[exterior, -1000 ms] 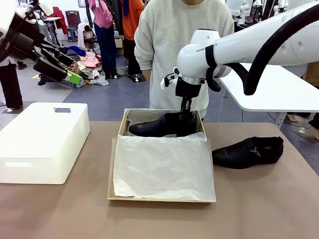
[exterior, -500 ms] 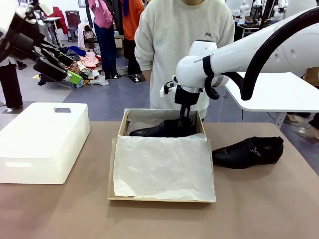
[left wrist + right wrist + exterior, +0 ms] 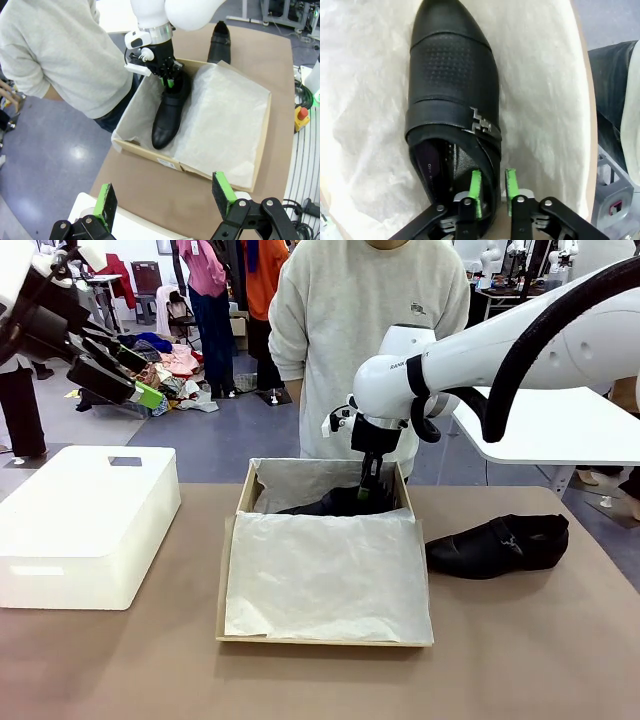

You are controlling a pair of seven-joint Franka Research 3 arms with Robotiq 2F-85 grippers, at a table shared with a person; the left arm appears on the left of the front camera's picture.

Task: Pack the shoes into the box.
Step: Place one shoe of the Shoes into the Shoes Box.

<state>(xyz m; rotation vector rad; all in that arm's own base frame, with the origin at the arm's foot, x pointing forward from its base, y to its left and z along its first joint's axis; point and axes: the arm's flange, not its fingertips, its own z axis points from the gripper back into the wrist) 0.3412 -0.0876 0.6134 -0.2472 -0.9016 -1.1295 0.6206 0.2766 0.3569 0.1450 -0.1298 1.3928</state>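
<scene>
The box [image 3: 325, 638] sits at the middle of the table [image 3: 520, 670], with tissue paper [image 3: 325, 575] covering its near part. One black shoe [image 3: 325, 506] lies at its far end, and the right gripper [image 3: 367, 490] reaches down to it. The other shoe [image 3: 500, 543] lies beside the box toward the table's right edge, and a white bin [image 3: 80, 525] stands at the left edge.

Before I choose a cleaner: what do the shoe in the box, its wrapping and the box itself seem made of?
Shoe: likely black leather or an imitation; smooth, soft sheen, perforated panel, metal-looking buckle.
Wrapping: thin white tissue paper, crinkled and matte.
Box: brown cardboard, matte, with raw edges.
</scene>
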